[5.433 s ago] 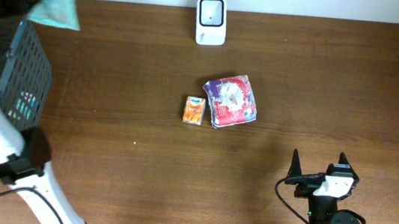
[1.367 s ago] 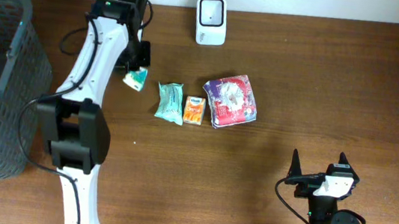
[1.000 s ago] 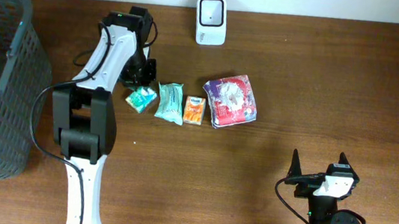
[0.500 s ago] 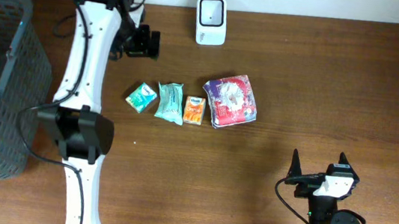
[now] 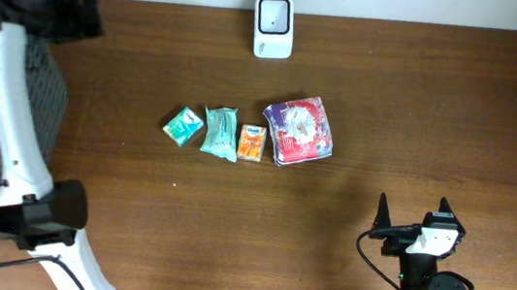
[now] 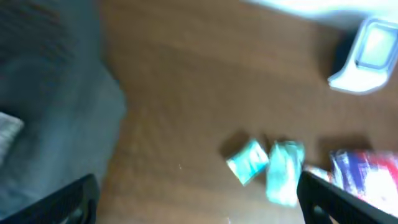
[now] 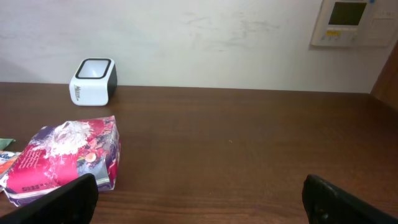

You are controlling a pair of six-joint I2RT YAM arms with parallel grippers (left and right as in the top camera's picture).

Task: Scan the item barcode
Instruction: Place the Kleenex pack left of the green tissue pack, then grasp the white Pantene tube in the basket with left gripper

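The small teal packet (image 5: 182, 126) lies tilted at the left end of a short row near the middle of the worktop (image 5: 458, 109), with nothing gripping it. To its right come the teal pouch (image 5: 220, 132), the orange box (image 5: 252, 143) touching that pouch, and the red and purple bag (image 5: 298, 130). The scanner (image 5: 273, 27) stands at the far edge, apart from the row, with bare wood between. Open room runs right of the row and nearer than it.

The left gripper (image 6: 198, 198), jaws spread wide and empty, hangs over the far left corner by the basket (image 5: 48, 106), mostly hidden by the white arm. Its wrist view is blurred. The right gripper (image 5: 413, 207), open and empty, sits at the near right edge. No barcode can be made out.
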